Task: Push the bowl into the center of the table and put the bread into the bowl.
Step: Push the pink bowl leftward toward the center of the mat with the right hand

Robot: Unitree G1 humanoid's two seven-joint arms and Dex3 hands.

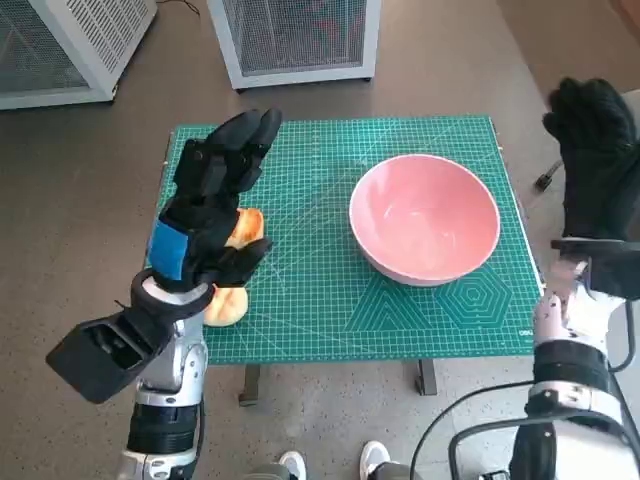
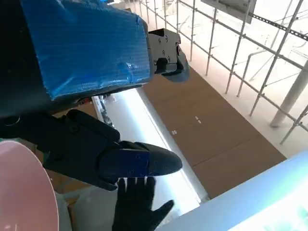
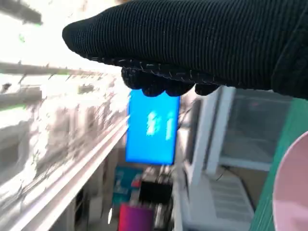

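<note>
We see the left hand raised over the bench's left side, fingers stretched out and apart, gripping nothing. Just under it lies the bread, partly hidden by the hand, with another pale piece beside the wrist near the front edge. Over on the right, the right hand hangs off the bench's right edge, glove fingers loosely spread, holding nothing. Between the hands sits the pink bowl, upright on the green mat, right of centre. White perforated cabinets stand on the floor beyond.
</note>
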